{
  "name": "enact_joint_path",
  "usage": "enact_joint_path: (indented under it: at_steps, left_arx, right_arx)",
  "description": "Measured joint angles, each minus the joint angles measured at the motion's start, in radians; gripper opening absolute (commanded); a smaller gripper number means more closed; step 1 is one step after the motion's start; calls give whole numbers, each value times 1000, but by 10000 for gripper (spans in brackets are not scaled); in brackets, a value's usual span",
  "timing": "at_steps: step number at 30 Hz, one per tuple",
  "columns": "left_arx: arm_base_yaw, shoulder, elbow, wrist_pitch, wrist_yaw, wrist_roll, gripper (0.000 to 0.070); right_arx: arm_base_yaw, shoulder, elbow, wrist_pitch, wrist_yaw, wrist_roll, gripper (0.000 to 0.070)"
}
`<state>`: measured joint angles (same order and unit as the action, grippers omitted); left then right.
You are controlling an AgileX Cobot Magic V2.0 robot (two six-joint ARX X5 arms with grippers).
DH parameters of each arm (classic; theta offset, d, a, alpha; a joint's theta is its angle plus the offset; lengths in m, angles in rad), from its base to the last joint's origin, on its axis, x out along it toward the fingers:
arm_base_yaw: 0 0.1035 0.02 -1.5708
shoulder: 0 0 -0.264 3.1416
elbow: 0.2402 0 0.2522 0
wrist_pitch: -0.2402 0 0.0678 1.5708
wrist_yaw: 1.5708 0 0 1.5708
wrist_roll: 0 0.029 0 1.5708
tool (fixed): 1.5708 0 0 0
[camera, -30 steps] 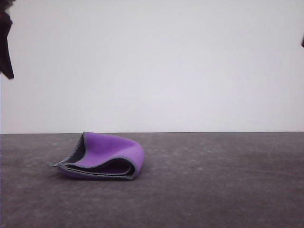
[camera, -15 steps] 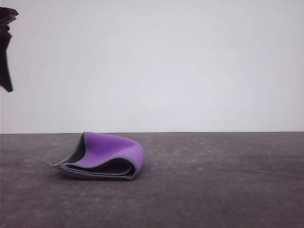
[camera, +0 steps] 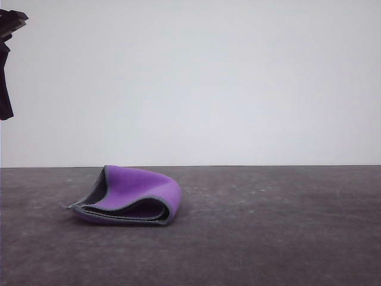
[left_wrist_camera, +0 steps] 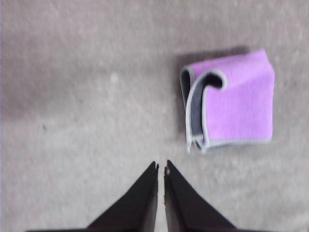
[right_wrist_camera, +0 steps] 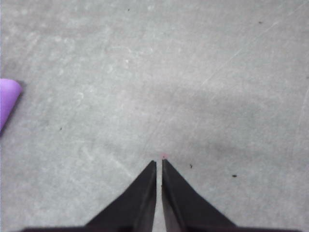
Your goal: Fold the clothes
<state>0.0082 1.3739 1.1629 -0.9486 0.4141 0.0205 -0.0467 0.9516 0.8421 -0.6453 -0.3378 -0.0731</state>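
The clothes (camera: 128,195) lie folded on the grey table, left of centre, purple face outward with dark grey layers showing at the open edge. From the left wrist camera, the clothes (left_wrist_camera: 231,101) lie folded into a rough square, well clear of my left gripper (left_wrist_camera: 161,166), which is shut with nothing held. My left arm (camera: 6,59) hangs high at the far left edge of the front view. The right gripper (right_wrist_camera: 159,162) is shut and empty above bare table, and a purple corner of the clothes (right_wrist_camera: 7,104) sits far to its side.
The grey table (camera: 268,226) stretches out flat to the right of the cloth, with a plain white wall (camera: 208,83) behind it. Faint scratches and specks mark the surface in the right wrist view.
The left arm has shifted at the upper left edge of the front view, its dark lower tip dropping further. The cloth has not moved.
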Motion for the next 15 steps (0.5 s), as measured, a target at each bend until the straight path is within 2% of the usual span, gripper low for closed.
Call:
enact_joint_path:
  at_steps: [6,9,12,15]
  left_arx:
    - [0,0,0,4,0,-8,23]
    - [4,-8,-5,16,0,19,23]
    - [14,-94,-101,112,-21,33,23]
    - [15,-241,-279,293,-55,36,23]
  right_arx:
    - [0,0,0,17,0,0,16]
    - [0,0,0,17,0,0,15]
    - [0,0,0,18,0,0,16]
    - [0,0,0,18,0,0,15]
